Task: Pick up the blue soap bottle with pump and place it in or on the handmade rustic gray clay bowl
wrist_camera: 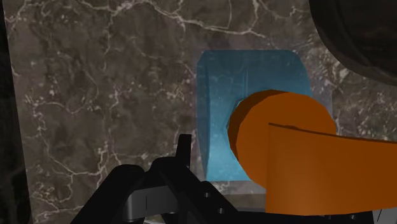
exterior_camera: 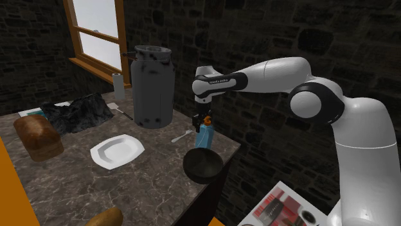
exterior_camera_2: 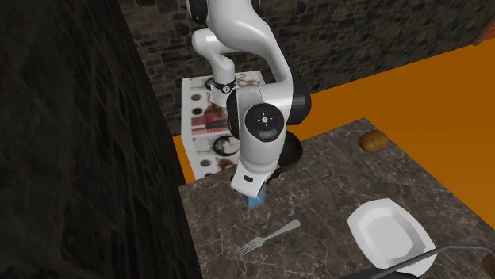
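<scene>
A blue soap bottle (exterior_camera: 204, 137) with an orange pump stands upright on the dark marble counter (exterior_camera: 148, 186), near its edge. My black gripper (exterior_camera: 202, 119) is right at the pump top. In the wrist view the blue bottle (wrist_camera: 254, 95) lies just beyond the gripper (wrist_camera: 191, 184), and its orange pump head (wrist_camera: 299, 153) hides part of the hand. The dark round bowl (exterior_camera: 203, 165) sits at the counter's edge close beside the bottle. In the second exterior view the bottle (exterior_camera_2: 255, 199) shows under the hand (exterior_camera_2: 252, 176), with the bowl (exterior_camera_2: 293, 149) behind the arm. The bowl's rim (wrist_camera: 362, 38) is also in the wrist view.
A fork (exterior_camera: 182, 136) lies next to the bottle and a white plate (exterior_camera: 117, 152) further along the counter. A tall dark metal can (exterior_camera: 152, 86), a paper roll (exterior_camera: 119, 86), a dark crumpled heap (exterior_camera: 77, 113) and a bread loaf (exterior_camera: 38, 137) stand beyond. A stone wall runs along one side.
</scene>
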